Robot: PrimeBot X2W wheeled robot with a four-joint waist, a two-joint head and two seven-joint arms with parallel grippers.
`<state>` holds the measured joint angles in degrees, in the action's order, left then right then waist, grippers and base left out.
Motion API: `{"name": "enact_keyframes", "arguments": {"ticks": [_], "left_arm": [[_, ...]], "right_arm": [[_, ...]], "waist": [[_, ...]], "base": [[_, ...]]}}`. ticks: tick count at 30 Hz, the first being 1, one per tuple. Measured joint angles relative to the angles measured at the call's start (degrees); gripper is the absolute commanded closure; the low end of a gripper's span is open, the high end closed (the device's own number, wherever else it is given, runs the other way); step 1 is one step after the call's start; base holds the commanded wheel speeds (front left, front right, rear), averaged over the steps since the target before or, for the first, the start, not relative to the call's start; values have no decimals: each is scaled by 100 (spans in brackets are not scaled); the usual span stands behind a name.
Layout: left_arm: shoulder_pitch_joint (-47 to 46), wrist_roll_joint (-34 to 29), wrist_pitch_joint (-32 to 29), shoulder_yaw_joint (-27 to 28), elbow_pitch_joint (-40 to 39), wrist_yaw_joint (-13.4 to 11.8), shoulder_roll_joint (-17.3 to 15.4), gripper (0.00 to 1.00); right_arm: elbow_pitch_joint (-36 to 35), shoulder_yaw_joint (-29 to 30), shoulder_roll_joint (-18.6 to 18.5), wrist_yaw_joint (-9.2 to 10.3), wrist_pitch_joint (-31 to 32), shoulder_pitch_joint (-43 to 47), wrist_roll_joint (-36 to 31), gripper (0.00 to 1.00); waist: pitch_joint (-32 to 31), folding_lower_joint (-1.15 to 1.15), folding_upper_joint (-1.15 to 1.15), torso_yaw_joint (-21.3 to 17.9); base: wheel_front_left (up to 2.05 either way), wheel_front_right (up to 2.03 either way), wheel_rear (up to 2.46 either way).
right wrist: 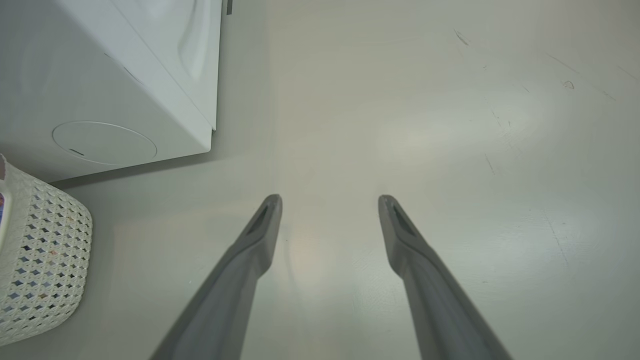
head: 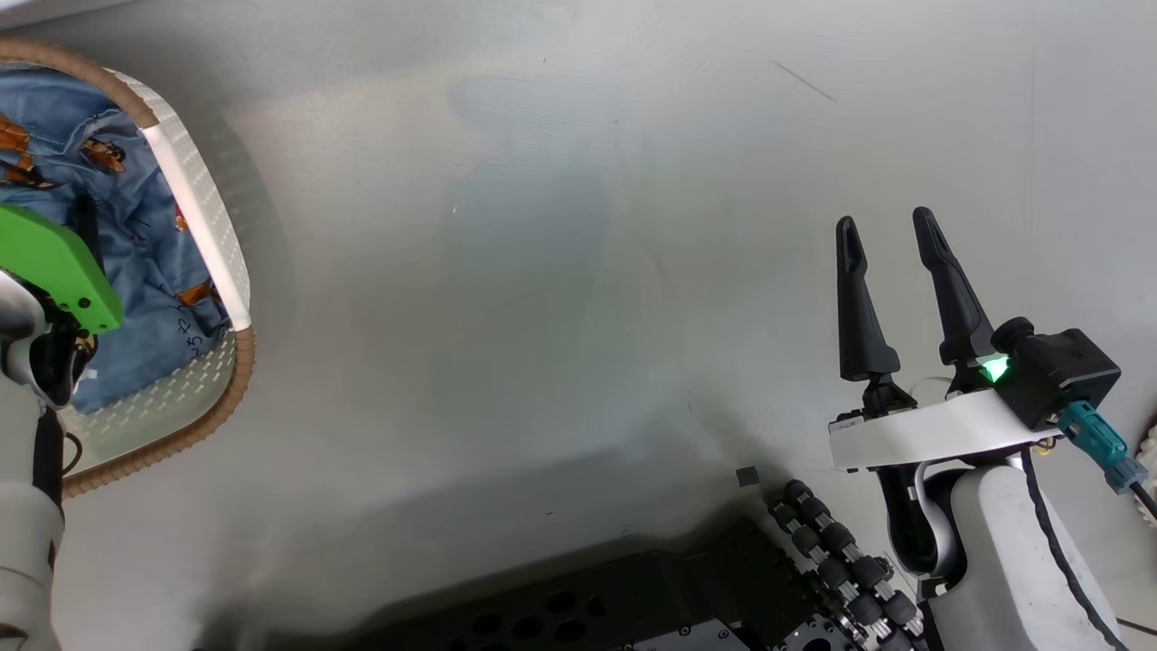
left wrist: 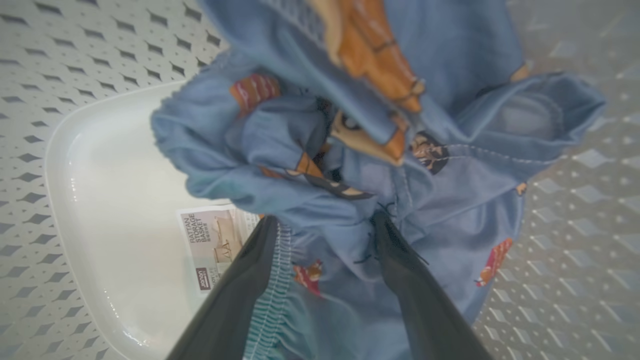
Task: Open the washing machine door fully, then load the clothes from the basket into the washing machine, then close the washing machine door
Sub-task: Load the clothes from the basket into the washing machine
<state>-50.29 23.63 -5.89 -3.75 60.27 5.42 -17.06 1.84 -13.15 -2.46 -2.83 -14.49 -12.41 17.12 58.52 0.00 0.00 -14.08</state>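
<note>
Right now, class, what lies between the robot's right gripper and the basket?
Nothing but bare pale floor: in the head view, the stretch from the right gripper to the basket holds no object.

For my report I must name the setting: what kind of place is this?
Probably a laundry corner, perhaps a test room: a white washing machine stands on a plain pale floor, and beside it a perforated basket holds blue printed clothes.

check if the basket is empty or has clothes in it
Not empty: blue printed clothes lie bunched inside the basket, covering much of its floor.
</note>
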Motion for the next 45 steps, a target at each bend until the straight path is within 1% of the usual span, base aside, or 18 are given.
{"name": "enact_keyframes", "arguments": {"ticks": [1,2,3,4,7,11,14,22,32,34,36,40,45], "left_arm": [[-12,-8,-27,-11,25,0,1,8],[-16,-7,-38,-19,36,2,5,52],[-16,-7,-38,-19,36,2,5,82],[-17,-7,-45,-32,45,10,13,100],[-18,-7,-52,-75,55,18,46,100],[-20,22,159,-77,55,82,214,100],[-19,20,357,-134,46,111,227,100],[130,66,1092,-127,26,143,235,100],[656,256,1908,-113,36,169,556,100],[754,267,1945,-159,25,169,621,100],[852,307,1985,-176,-5,169,700,100],[1065,376,2030,-252,-222,169,855,100],[1376,497,2036,-180,-408,170,858,100]], "right_arm": [[-5,-1,1,0,0,0,0,0],[-9,-1,1,0,0,0,0,0],[-9,-1,1,0,0,0,0,0],[-11,-1,2,0,0,0,0,0],[-19,4,3,1,0,0,0,0],[-20,91,8,2,0,-2,0,0],[-23,144,9,2,0,-10,0,0],[-7,297,9,-1,0,-137,-63,0],[199,483,-15,-14,0,-148,-191,0],[245,519,-46,-18,0,-147,-214,0],[293,543,-94,-64,0,-147,-220,0],[390,583,-131,-65,0,-143,-263,0],[513,636,-142,-118,0,-113,-266,0]], "waist": [[3,0,0,-1],[7,0,0,-3],[7,0,0,-3],[10,0,0,-4],[14,0,0,-5],[-36,0,0,22],[-111,0,0,58],[-413,0,0,190],[-982,0,0,423],[-1116,0,0,477],[-1254,0,0,531],[-1551,0,0,644],[-1940,0,0,793]], "base": [[0,0,0],[0,0,0],[0,0,0],[0,0,0],[0,0,0],[0,0,0],[0,0,0],[0,0,0],[0,0,0],[0,0,0],[0,0,0],[0,0,0],[0,0,0]]}}
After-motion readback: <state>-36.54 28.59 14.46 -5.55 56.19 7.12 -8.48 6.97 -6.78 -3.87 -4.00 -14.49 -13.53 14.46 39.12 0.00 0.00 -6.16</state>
